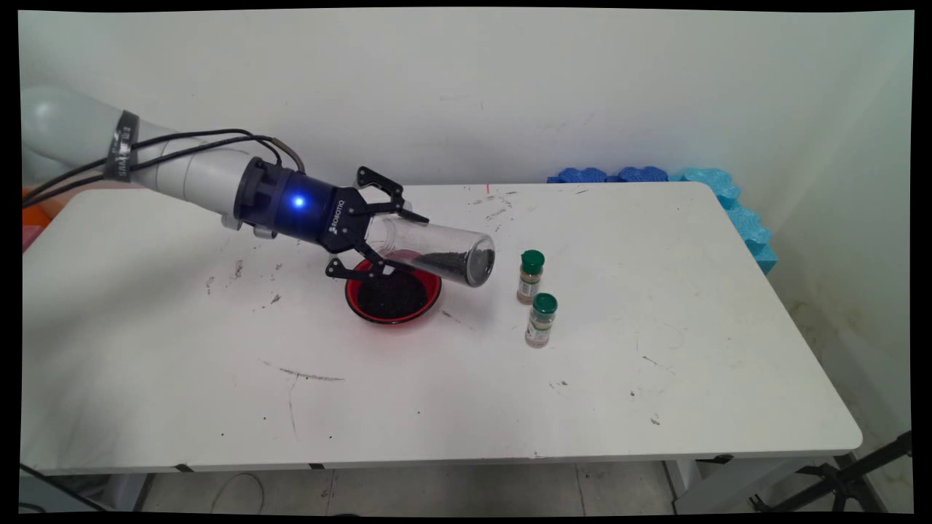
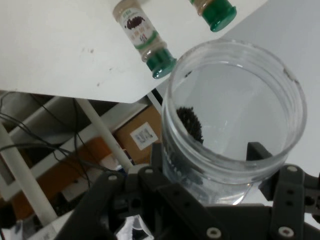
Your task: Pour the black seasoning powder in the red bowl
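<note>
The white table (image 1: 451, 393) fills most of the main view, scuffed and dotted with dark specks, and its far right corner is edged by blue foam blocks (image 1: 728, 196) that are partly cut off behind the tabletop. The white arm (image 1: 182, 171) reaches in from the left, with black cables running along it, and its upper part is lost past the picture's edge. At its end the claw (image 1: 389, 236) is closed around a clear jar (image 1: 437, 255), one finger above and one below, gripping it near one end. The jar lies nearly on its side in the air, its free end tipped slightly down toward the right, with a heap of dark grains (image 1: 448, 262) settled along its lower wall. In the hand view the jar (image 2: 235, 120) is seen end-on, a small dark clump (image 2: 190, 122) clinging inside; whether this end is open is hard to make out. Under the claw sits a red bowl (image 1: 393, 295) with dark contents, its far-left rim partly hidden by the lower finger. Just right of the jar's free end stand two small spice bottles with green caps, one farther back (image 1: 530, 276) and one nearer (image 1: 541, 320), close together but apart; their labels are too small to read.
</note>
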Robot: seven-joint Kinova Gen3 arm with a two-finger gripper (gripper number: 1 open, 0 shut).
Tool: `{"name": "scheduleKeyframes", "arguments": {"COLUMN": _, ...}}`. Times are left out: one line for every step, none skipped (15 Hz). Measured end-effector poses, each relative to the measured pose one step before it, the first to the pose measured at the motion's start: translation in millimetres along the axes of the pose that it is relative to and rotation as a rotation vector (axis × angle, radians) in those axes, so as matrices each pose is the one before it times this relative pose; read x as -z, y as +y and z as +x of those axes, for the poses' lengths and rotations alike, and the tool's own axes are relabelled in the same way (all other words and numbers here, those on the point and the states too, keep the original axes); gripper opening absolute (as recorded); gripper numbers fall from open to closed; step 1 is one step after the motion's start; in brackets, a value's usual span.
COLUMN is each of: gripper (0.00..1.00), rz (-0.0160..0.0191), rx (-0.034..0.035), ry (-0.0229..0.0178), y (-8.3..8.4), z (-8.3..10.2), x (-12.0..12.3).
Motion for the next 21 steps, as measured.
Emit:
{"name": "scheduleKeyframes", "arguments": {"gripper": 0.0, "rz": -0.00525, "rx": 0.01621, "ry": -0.00418, "y": -0.51, "z": -0.08, "x": -0.2}}
{"name": "scheduleKeyframes", "arguments": {"gripper": 0.0, "rz": -0.00505, "rx": 0.01443, "ry": -0.00377, "y": -0.43, "z": -0.01, "x": -0.18}}
{"name": "scheduleKeyframes", "arguments": {"gripper": 0.0, "rz": -0.00441, "rx": 0.01183, "ry": -0.00301, "y": -0.25, "z": 0.02, "x": -0.14}}
{"name": "scheduleKeyframes", "arguments": {"gripper": 0.0, "rz": -0.00326, "rx": 0.00746, "ry": -0.00177, "y": -0.13, "z": 0.04, "x": -0.07}}
{"name": "scheduleKeyframes", "arguments": {"gripper": 0.0, "rz": -0.00468, "rx": 0.01081, "ry": -0.00248, "y": -0.04, "z": 0.13, "x": -0.18}}
{"name": "scheduleKeyframes", "arguments": {"gripper": 0.0, "rz": -0.00528, "rx": 0.01192, "ry": -0.00269, "y": -0.13, "z": 0.05, "x": -0.21}}
{"name": "scheduleKeyframes", "arguments": {"gripper": 0.0, "rz": -0.00476, "rx": 0.01085, "ry": -0.00303, "y": -0.16, "z": -0.05, "x": -0.25}}
{"name": "scheduleKeyframes", "arguments": {"gripper": 0.0, "rz": -0.00398, "rx": 0.00812, "ry": -0.00234, "y": -0.1, "z": -0.06, "x": -0.17}}
{"name": "scheduleKeyframes", "arguments": {"gripper": 0.0, "rz": -0.00256, "rx": 0.00583, "ry": -0.00163, "y": -0.14, "z": -0.11, "x": -0.17}}
{"name": "scheduleKeyframes", "arguments": {"gripper": 0.0, "rz": -0.00391, "rx": 0.00838, "ry": -0.00211, "y": -0.16, "z": -0.11, "x": -0.22}}
{"name": "scheduleKeyframes", "arguments": {"gripper": 0.0, "rz": -0.00283, "rx": 0.00606, "ry": -0.00127, "y": -0.1, "z": -0.04, "x": -0.13}}
{"name": "scheduleKeyframes", "arguments": {"gripper": 0.0, "rz": -0.00419, "rx": 0.0086, "ry": -0.00164, "y": -0.16, "z": -0.11, "x": -0.19}}
{"name": "scheduleKeyframes", "arguments": {"gripper": 0.0, "rz": -0.00261, "rx": 0.00591, "ry": -0.00136, "y": -0.07, "z": -0.17, "x": -0.2}}
{"name": "scheduleKeyframes", "arguments": {"gripper": 0.0, "rz": -0.00382, "rx": 0.00788, "ry": -0.00175, "y": -0.12, "z": -0.21, "x": -0.27}}
{"name": "scheduleKeyframes", "arguments": {"gripper": 0.0, "rz": -0.00215, "rx": 0.00488, "ry": -0.00123, "y": -0.12, "z": -0.16, "x": -0.18}}
{"name": "scheduleKeyframes", "arguments": {"gripper": 0.0, "rz": -0.00304, "rx": 0.00713, "ry": -0.00191, "y": -0.1, "z": -0.19, "x": -0.29}}
{"name": "scheduleKeyframes", "arguments": {"gripper": 0.0, "rz": -0.00371, "rx": 0.00809, "ry": -0.00178, "y": -0.24, "z": -0.26, "x": -0.16}}
{"name": "scheduleKeyframes", "arguments": {"gripper": 0.0, "rz": -0.00353, "rx": 0.00809, "ry": -0.00194, "y": -0.24, "z": -0.17, "x": -0.15}}
{"name": "scheduleKeyframes", "arguments": {"gripper": 0.0, "rz": -0.00312, "rx": 0.0065, "ry": -0.00161, "y": -0.2, "z": -0.15, "x": -0.01}}
{"name": "scheduleKeyframes", "arguments": {"gripper": 0.0, "rz": -0.00287, "rx": 0.00655, "ry": -0.00151, "y": -0.27, "z": -0.16, "x": -0.05}}
{"name": "scheduleKeyframes", "arguments": {"gripper": 0.0, "rz": -0.00177, "rx": 0.00374, "ry": -0.00092, "y": -0.14, "z": 0.0, "x": 0.04}}
